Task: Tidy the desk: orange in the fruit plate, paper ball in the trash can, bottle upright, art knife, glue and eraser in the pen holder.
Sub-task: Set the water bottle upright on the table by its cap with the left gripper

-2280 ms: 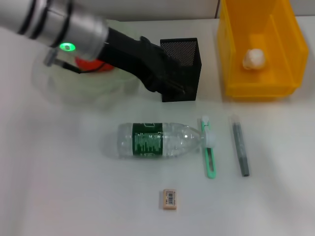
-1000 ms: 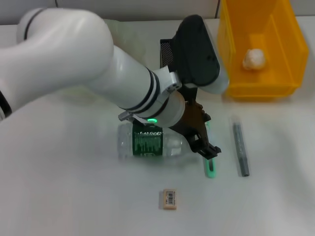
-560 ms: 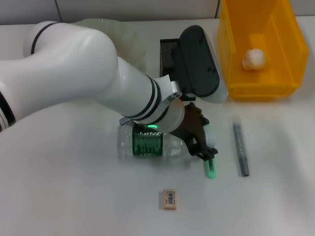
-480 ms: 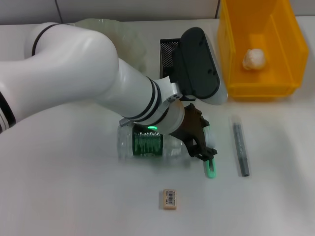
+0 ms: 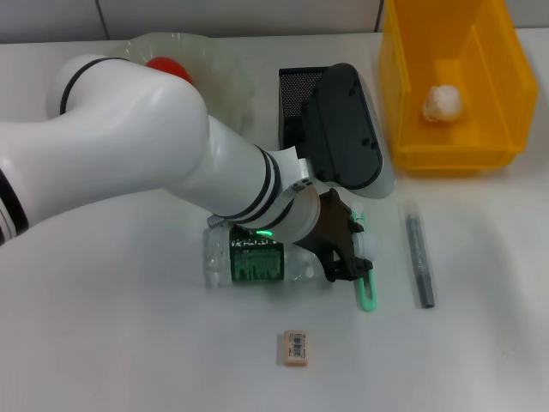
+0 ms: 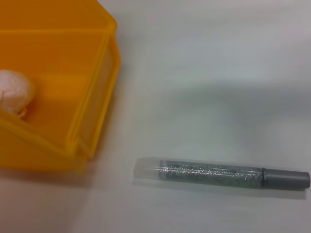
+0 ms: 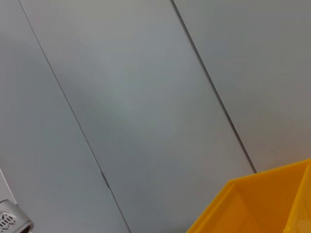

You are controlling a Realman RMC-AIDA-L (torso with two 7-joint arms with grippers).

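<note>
- My left claw [image 5: 343,249] is low over the tabletop [image 5: 129,343], at the neck end of the bottle [image 5: 257,262]. Its dark fingers [image 5: 336,257] stand on both sides of the bottle's neck, but I cannot tell if they press it or are only spread around it.
- The bottle lies on its side, near the middle of the tabletop. It is clear plastic with a dark green label, and its cap end points toward the art knife [image 5: 367,292].
- The art knife is mint-green and lies just beside the bottle's cap end. My claw covers part of its middle.
- The glue [image 5: 419,257], a slim grey stick with a clear end, lies near the art knife, on the side away from the bottle. In the left wrist view, the glue [image 6: 221,174] lies near a corner of the trash can [image 6: 92,116].
- The eraser [image 5: 295,348], a small beige block with a barcode, lies alone, nearer to me than the bottle.
- The orange [image 5: 167,69] sits in the fruit plate [image 5: 227,77], at the far left.
- The pen holder [image 5: 296,94], of black mesh, stands behind my arm.
- The paper ball [image 5: 443,101] is inside the yellow trash can [image 5: 446,159], at the far right.
- I count one of each thing.
- My right claw does not show in any view.
</note>
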